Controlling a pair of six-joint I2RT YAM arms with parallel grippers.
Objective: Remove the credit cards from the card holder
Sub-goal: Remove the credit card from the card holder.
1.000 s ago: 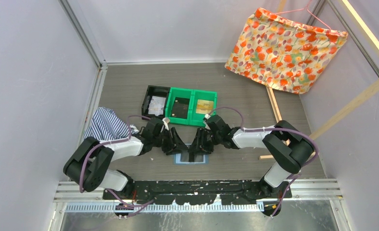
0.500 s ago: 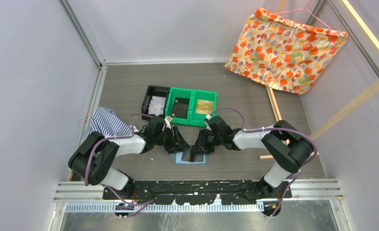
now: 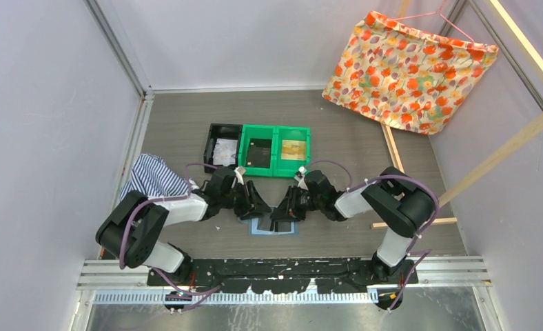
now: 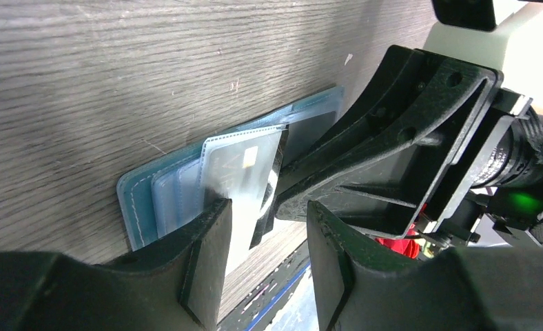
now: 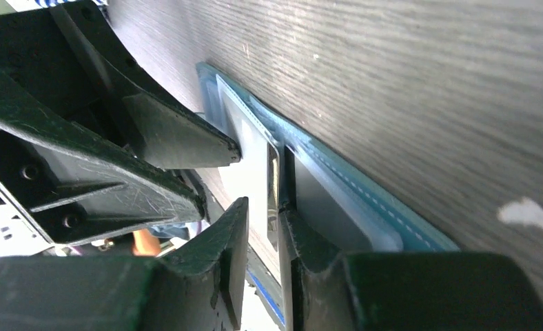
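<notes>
The right hand (image 5: 263, 210) has its two fingers drawn narrow around the raised edge of a clear sleeve (image 5: 253, 148) that carries the whitish card (image 4: 238, 162). One finger touches the sheet and a sliver of gap shows at the other, so I cannot tell whether the pinch has bitten. It reaches in low from 3 o'clock, probably so it can take that thin edge side-on.

The left hand (image 4: 267, 205) faces it from 9 o'clock and stands released, grasping nothing. One of its fingers appears to rest on the holder's left half. I judge it is there to pin the holder flat while the other hand pulls.

The card holder (image 4: 134, 200) lies opened on the table (image 4: 83, 83) between the two hands, at 6 o'clock of the green bins (image 3: 273, 148). The dark card (image 5: 317, 200) lies flat in the right-half pocket.

By count there are two hands, one holder and two cards, neither card out yet. There are two green bins joined side by side, with one black bin (image 3: 210, 141) at their 9 o'clock. One striped cloth (image 3: 151, 178) lies at 9 o'clock of the left hand, and one floral cloth (image 3: 406, 69) hangs toward 1 o'clock.
</notes>
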